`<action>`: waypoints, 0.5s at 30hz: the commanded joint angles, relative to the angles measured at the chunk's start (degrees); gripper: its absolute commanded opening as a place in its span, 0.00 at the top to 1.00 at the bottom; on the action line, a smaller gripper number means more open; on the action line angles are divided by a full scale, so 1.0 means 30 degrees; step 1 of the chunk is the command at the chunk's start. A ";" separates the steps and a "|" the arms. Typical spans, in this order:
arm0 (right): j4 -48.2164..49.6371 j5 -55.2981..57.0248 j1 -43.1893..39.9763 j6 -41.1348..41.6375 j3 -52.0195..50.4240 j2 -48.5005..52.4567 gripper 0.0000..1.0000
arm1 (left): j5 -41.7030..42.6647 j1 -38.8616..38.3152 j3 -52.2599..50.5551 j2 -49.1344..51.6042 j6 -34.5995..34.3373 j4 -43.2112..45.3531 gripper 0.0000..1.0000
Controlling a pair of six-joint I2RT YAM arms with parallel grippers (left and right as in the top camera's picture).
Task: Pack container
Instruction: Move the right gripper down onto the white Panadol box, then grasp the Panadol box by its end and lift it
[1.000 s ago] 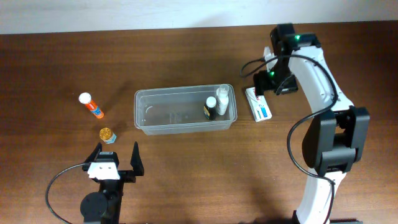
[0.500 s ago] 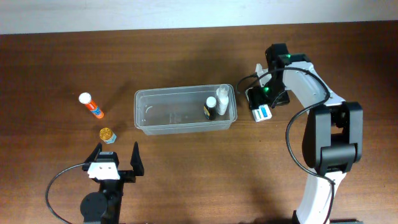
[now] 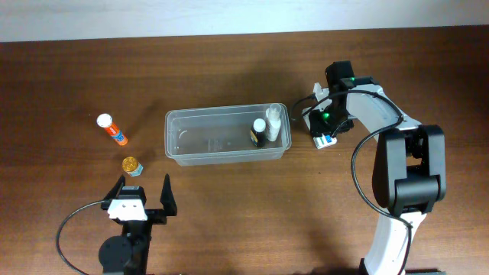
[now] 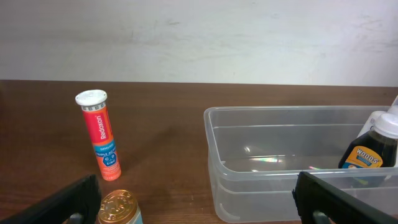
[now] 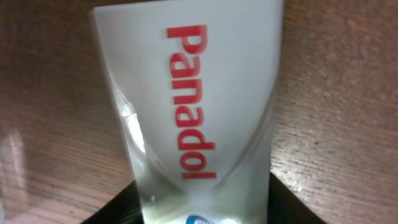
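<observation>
Wooden counter (image 3: 229, 69) first. Dead centre on it, the container (image 3: 206, 139), judged only partly packed. Right hand (image 3: 322, 131) just beside its right end, seemingly clamped on the white box (image 5: 186, 93) reading "Panadol", flat on the counter. Left hand (image 3: 142, 195) at the near edge, fingers apart, empty. Left to pack: orange "Redoxon" tube (image 4: 101, 137). Already inside, right end: dark "WOODS" bottle (image 4: 367, 155), white bottle (image 3: 272, 122). Smallest, also outside: gold-lidded jar (image 3: 131, 165).

The box (image 5: 186, 93) was white with red lettering; tube (image 3: 116, 134) orange with white cap; jar lid (image 3: 131, 163) gold; container (image 3: 221, 112) clear; table (image 3: 229, 221) dark brown woodgrain.
</observation>
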 commanded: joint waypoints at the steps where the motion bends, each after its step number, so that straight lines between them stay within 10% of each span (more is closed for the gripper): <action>1: -0.0058 0.0554 0.0066 0.0328 -0.0525 0.0248 0.55 | -0.0066 0.0102 -0.0138 -0.0146 0.0240 0.0007 0.01; 15: -0.5850 0.0911 0.0051 0.0313 0.5122 0.0204 0.57 | -0.0066 0.0102 -0.0138 -0.0146 0.0240 0.0007 0.01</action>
